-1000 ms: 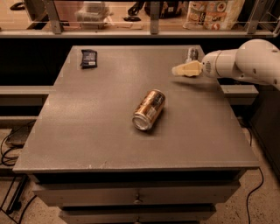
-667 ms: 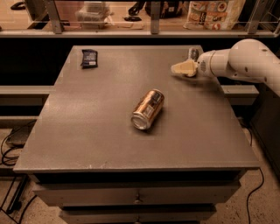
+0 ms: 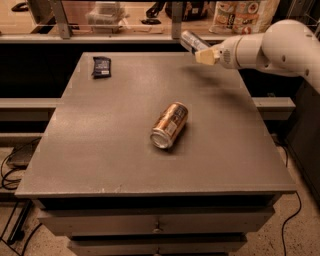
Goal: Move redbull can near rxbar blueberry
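The redbull can (image 3: 192, 41) is a slim silver can, tilted and held in the air above the table's far right part. My gripper (image 3: 205, 55), with cream-coloured fingers, is shut on its lower end; the white arm reaches in from the right. The rxbar blueberry (image 3: 101, 66) is a small dark blue wrapper lying flat near the table's far left corner, well to the left of the can and gripper.
A fatter copper-gold can (image 3: 170, 125) lies on its side mid-table on the grey table (image 3: 100, 150). A shelf with containers (image 3: 240, 15) runs behind the table's far edge. Cables lie on the floor at left.
My gripper has risen and moved left from the table's right side, lifting the redbull can off the surface. The copper can and the bar have not moved.
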### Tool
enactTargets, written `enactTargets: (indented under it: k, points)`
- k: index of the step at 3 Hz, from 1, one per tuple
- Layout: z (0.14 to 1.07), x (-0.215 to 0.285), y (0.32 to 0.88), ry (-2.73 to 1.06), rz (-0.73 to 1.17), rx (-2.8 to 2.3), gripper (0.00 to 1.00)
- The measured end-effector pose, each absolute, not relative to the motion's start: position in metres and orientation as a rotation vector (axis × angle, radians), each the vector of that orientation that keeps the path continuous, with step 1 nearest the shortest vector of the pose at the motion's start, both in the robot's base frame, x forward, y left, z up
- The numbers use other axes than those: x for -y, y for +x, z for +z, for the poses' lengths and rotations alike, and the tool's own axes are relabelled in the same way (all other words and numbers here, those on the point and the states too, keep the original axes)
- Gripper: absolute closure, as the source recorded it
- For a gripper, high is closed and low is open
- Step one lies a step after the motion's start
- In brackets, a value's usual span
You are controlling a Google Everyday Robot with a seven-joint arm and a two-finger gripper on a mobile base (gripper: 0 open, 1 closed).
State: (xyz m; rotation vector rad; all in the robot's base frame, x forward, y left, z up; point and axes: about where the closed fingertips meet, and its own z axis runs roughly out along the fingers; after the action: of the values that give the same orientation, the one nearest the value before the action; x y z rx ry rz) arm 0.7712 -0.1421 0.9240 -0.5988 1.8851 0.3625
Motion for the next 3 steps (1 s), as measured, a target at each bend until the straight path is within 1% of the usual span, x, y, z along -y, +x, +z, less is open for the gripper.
enactTargets:
  k: [1,2,3]
  points:
    - [0.946,0.136,0.771,-0.639,0.358,-1.84,1.0]
    - [0.934,0.116,0.779,-0.659,0.395,-1.853,1.0]
    - [0.93,0.081,0.783,-0.741,0.421,-1.826,1.0]
